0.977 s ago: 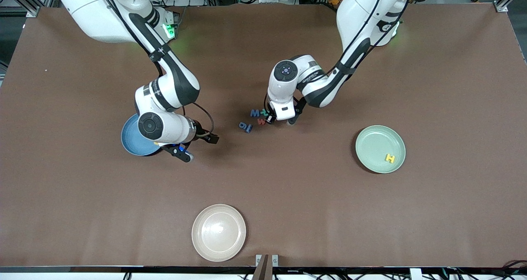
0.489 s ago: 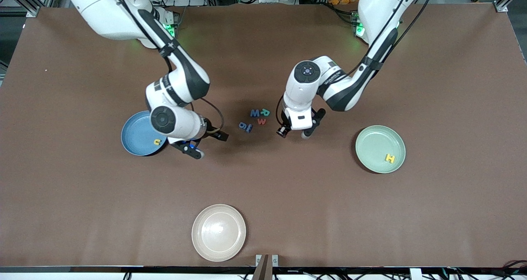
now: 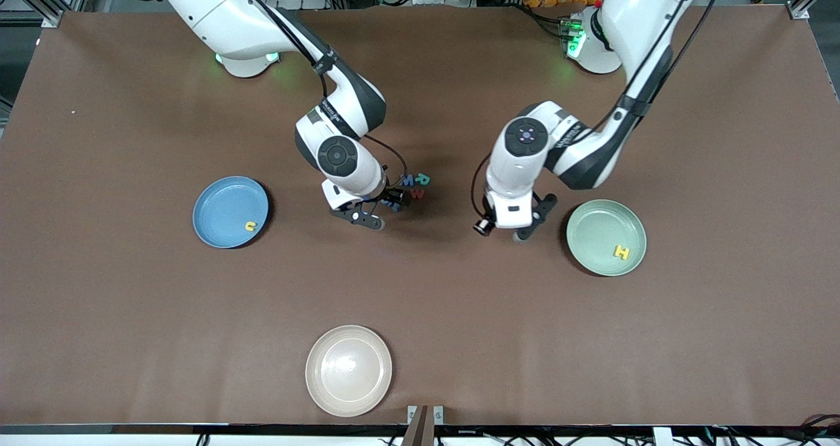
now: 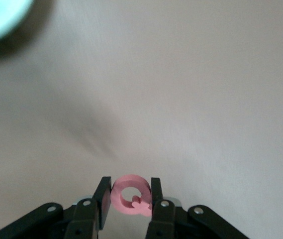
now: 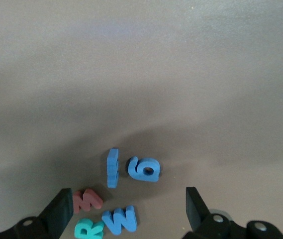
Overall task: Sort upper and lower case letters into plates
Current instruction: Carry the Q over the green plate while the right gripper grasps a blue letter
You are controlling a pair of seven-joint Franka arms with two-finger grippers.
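The left gripper [image 4: 129, 199] pinches a pink chunky toy Q [image 4: 130, 194] beside the pale mint plate [image 3: 606, 237], ready for dropping; the right gripper [image 5: 126, 209], spread, hangs over the mid-bench letters [image 5: 126, 191].

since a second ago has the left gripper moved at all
Yes. The left gripper, shut on a pink letter, has gone from the letter pile toward the mint green plate.
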